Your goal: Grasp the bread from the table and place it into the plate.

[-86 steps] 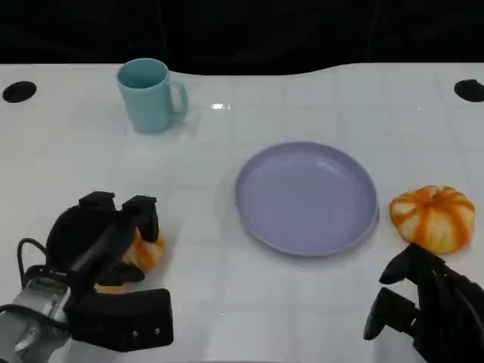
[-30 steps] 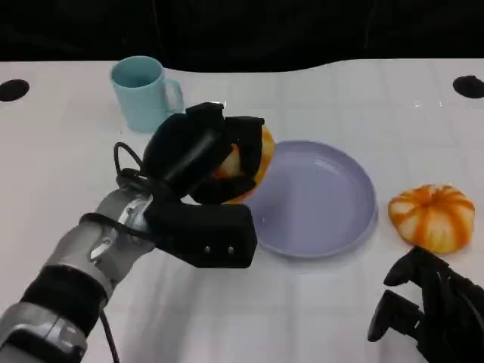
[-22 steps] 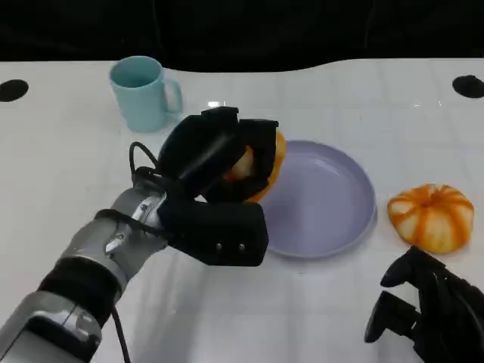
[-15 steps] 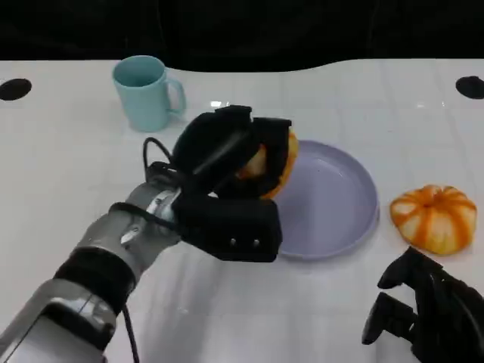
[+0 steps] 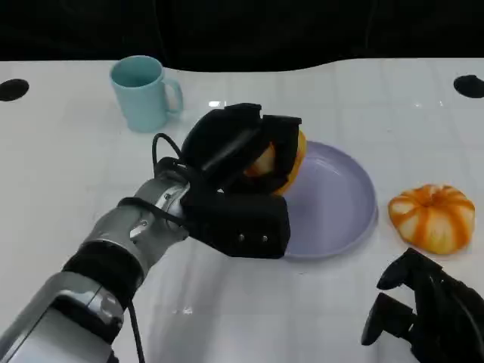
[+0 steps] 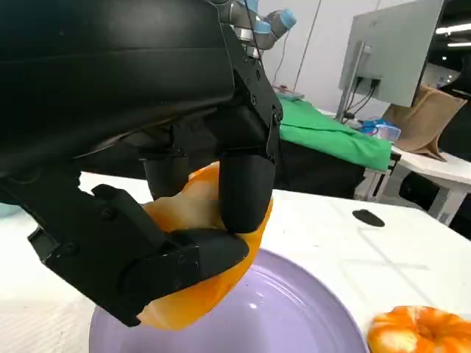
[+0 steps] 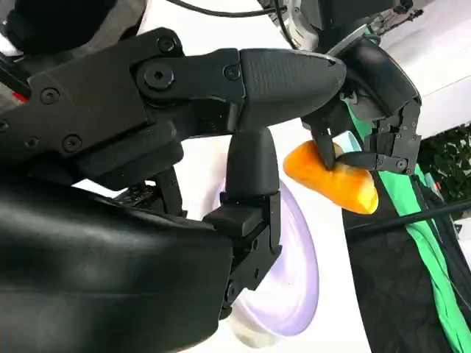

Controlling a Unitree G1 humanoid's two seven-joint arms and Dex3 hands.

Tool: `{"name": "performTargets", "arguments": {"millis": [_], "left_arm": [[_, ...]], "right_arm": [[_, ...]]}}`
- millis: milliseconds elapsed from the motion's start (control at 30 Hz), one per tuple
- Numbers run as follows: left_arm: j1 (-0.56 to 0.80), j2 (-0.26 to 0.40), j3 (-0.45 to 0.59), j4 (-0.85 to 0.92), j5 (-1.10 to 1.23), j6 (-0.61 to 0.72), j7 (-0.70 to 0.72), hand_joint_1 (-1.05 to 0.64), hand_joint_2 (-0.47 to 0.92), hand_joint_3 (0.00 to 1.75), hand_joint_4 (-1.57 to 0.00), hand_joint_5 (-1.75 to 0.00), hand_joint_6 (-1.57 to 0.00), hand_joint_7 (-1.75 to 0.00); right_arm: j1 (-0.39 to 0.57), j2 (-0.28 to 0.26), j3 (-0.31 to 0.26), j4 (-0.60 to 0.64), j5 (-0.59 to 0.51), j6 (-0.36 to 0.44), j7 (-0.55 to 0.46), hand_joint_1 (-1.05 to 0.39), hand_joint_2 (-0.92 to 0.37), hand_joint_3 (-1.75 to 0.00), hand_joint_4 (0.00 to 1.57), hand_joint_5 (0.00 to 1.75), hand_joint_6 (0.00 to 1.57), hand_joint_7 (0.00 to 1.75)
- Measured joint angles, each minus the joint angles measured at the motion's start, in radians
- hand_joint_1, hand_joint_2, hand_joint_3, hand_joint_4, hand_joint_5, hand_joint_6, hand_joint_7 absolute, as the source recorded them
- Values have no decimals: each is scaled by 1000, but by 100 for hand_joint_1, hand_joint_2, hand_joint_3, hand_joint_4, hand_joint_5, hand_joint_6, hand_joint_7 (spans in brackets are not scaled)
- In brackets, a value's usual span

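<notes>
My left hand point(image 5: 242, 162) grips an orange bread roll point(image 5: 281, 162) and holds it in the air over the left edge of the lavender plate point(image 5: 340, 204). In the left wrist view the bread point(image 6: 202, 290) sits between the black fingers point(image 6: 243, 191), just above the plate point(image 6: 294, 316). The right wrist view shows the held bread point(image 7: 331, 180) and the plate point(image 7: 294, 272) beneath it. My right hand point(image 5: 431, 318) hovers above the near right of the table, fingers curled with nothing in them.
A light blue mug point(image 5: 144, 92) stands at the back left. An orange-and-white striped pumpkin-shaped bun point(image 5: 432, 218) lies right of the plate, close to my right hand. Two dark holes point(image 5: 469, 85) mark the table's far corners.
My left hand lifted the bread off the near-left table and carried it right and forward, to the plate's left edge. The right hand stayed put.
</notes>
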Motion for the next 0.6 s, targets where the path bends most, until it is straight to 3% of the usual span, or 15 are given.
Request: {"name": "performTargets", "arguments": {"millis": [267, 600], "left_arm": [[-83, -113, -62, 155, 35, 20, 17, -15, 52, 106, -88, -175, -67, -175], [-110, -129, -69, 210, 40, 28, 36, -14, 52, 104, -88, -175, -67, -175]], "right_arm": [[7, -1, 3, -1, 0, -2, 3, -52, -92, -42, 62, 175, 42, 168], [19, 1, 7, -11, -1, -2, 0, -52, -92, -43, 63, 175, 42, 169]]}}
